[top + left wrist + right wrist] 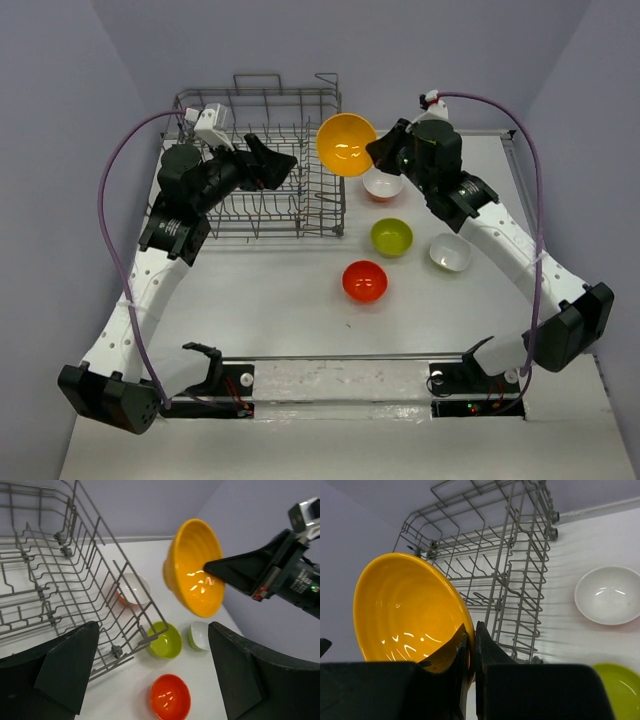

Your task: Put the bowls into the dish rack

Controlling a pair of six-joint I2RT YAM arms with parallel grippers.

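My right gripper (378,150) is shut on the rim of the yellow-orange bowl (346,143) and holds it tilted in the air beside the right end of the grey wire dish rack (260,170). In the right wrist view the fingers (472,630) pinch the bowl's rim (405,610). My left gripper (275,165) is open and empty above the rack. In its view (152,630) the yellow-orange bowl (195,570) hangs ahead. On the table lie the white bowl with an orange-red outside (383,184), the lime green bowl (391,237), the plain white bowl (450,252) and the red-orange bowl (364,281).
The rack (60,570) holds no bowls and stands at the far left by the back wall. Its right wall and handle loop (490,545) rise just past the held bowl. The table's right edge runs behind the right arm.
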